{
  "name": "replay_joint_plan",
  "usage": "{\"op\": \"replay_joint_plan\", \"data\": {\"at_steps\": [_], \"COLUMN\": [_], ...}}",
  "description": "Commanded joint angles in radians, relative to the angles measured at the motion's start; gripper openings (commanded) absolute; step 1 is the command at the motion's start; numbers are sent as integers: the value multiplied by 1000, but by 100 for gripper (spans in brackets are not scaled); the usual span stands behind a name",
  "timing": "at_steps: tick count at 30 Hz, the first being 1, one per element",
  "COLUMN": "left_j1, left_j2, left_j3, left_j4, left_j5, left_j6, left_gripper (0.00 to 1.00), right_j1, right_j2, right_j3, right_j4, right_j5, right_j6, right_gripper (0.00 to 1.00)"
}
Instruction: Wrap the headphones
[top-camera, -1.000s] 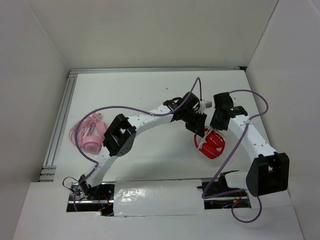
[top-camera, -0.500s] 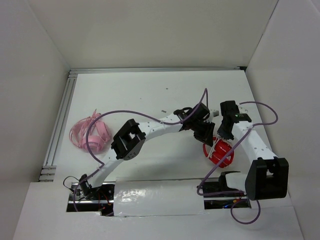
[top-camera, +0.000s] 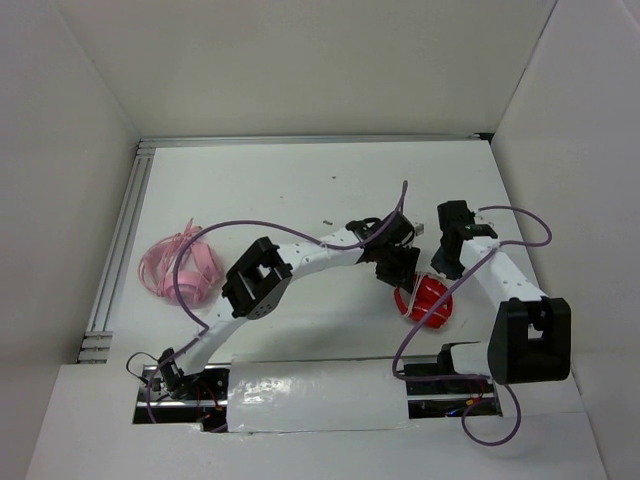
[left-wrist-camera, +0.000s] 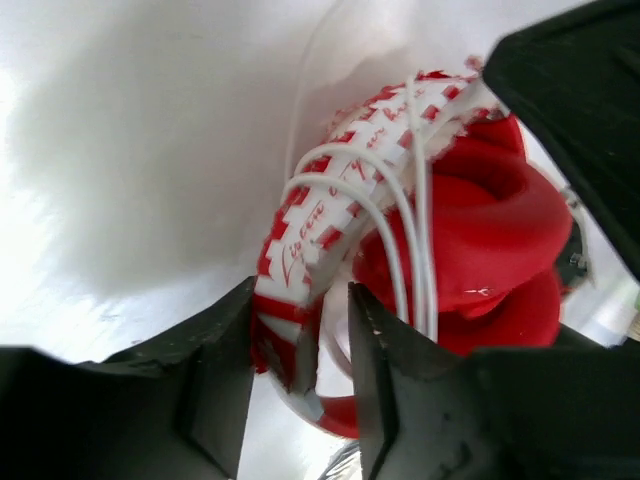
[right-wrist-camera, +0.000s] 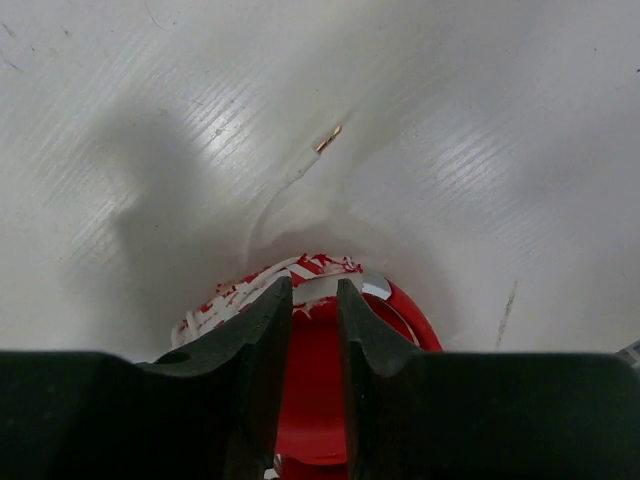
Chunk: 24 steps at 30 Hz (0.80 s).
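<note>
Where: the headphones (top-camera: 425, 298) sit on the table (top-camera: 260, 180), right of centre, between both arms.
Left: the left gripper (left-wrist-camera: 298, 305) has its jaws opening around the headband.
Right: the right gripper (right-wrist-camera: 313, 292) has its jaws nearly together, just above the band, holding nothing.
Risk: the wound cable (left-wrist-camera: 400, 190) could slip off as the left grip slackens, and the loose plug (right-wrist-camera: 328, 138) may snag.
Writing: red marks on the band, unreadable.

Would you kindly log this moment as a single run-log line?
task: wrap headphones | left tool: opening around headband | right tool: slightly open above headphones | cable: looped over headband, tail loose on table
</note>
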Motion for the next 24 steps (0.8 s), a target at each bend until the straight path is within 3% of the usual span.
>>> {"op": "replay_joint_plan", "data": {"at_steps": [1,8,15,22,23,24], "left_j1": [4,6,6,6,6,6], "left_j2": [-17,-88,-137,-290,-365,-411], "left_j3": [1,-11,-19,-41,-90,-120], "left_j4": [-27,-53,-98,-191,-187,-178], "left_j5": [-43,-98,-138,-242,-259,-274], "left_j6": [-9,21,35,20,20,18], "left_gripper": [54,91,97,99,99,99], "right_j1": [-8,-8,-8,-7,-8,-7], "right_j2": [10,-36,-143,-292,-317,-373], "right_j3": [-1,0,71,195,203,203], "right_j4": [33,42,8,2,13,25], "right_j5": [2,-28,-31,-106,-151,-177], "right_j6": [9,0,-32,-99,-118,-154], "right_gripper": [33,34,41,74,82,99]}}
